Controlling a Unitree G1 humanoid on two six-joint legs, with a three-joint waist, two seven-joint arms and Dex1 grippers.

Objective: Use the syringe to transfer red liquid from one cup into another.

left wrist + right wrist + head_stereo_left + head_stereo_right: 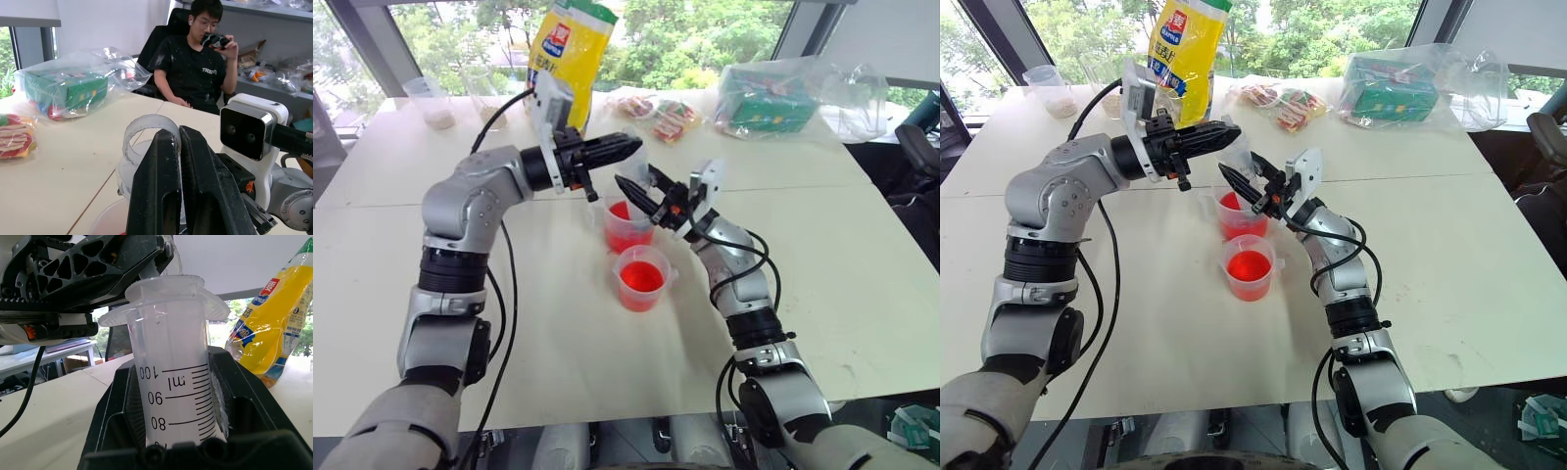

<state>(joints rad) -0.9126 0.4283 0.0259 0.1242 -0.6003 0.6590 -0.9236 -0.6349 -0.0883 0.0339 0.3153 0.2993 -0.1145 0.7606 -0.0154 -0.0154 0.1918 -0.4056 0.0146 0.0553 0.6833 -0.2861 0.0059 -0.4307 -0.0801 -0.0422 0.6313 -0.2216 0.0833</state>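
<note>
Right wrist view | right tool [195, 440] clamped the syringe [173, 367] barrel, long axis upright, plunger end up | scale read 100, 90, 80, ml | left tool [625, 147] closed at plunger top

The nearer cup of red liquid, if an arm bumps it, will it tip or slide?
The nearer cup is small, clear plastic, so probably light and likely to slide on the smooth table. It holds red liquid well up its wall, so a knock could slosh or spill it.
</note>
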